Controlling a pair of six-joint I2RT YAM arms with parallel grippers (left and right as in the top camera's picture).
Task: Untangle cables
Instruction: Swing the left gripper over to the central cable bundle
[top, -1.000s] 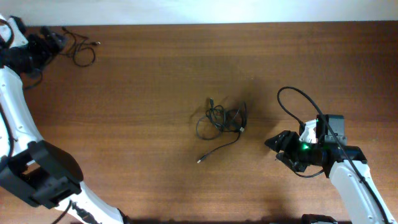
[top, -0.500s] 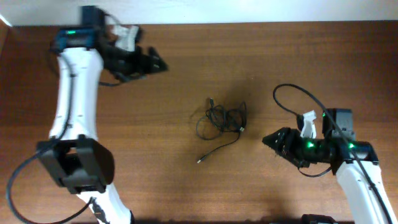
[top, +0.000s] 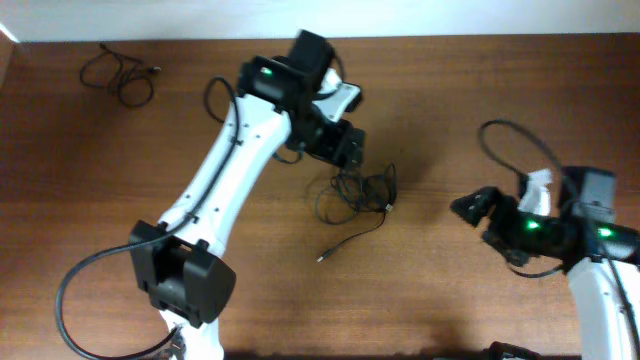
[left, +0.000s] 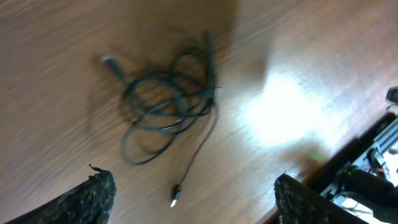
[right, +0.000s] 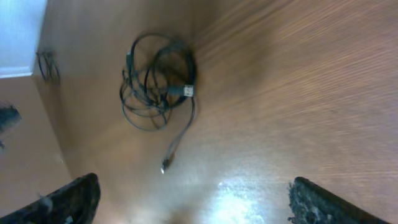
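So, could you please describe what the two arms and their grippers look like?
The left arm and right arm have white shells and black joints, each showing a green light. Thick black wires loop beside them. The left gripper and right gripper are black, with rough-textured fingers.

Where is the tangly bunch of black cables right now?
In the overhead view, the tangled cables lie near the middle of the table, beside the left hand; the right hand sits farther right.
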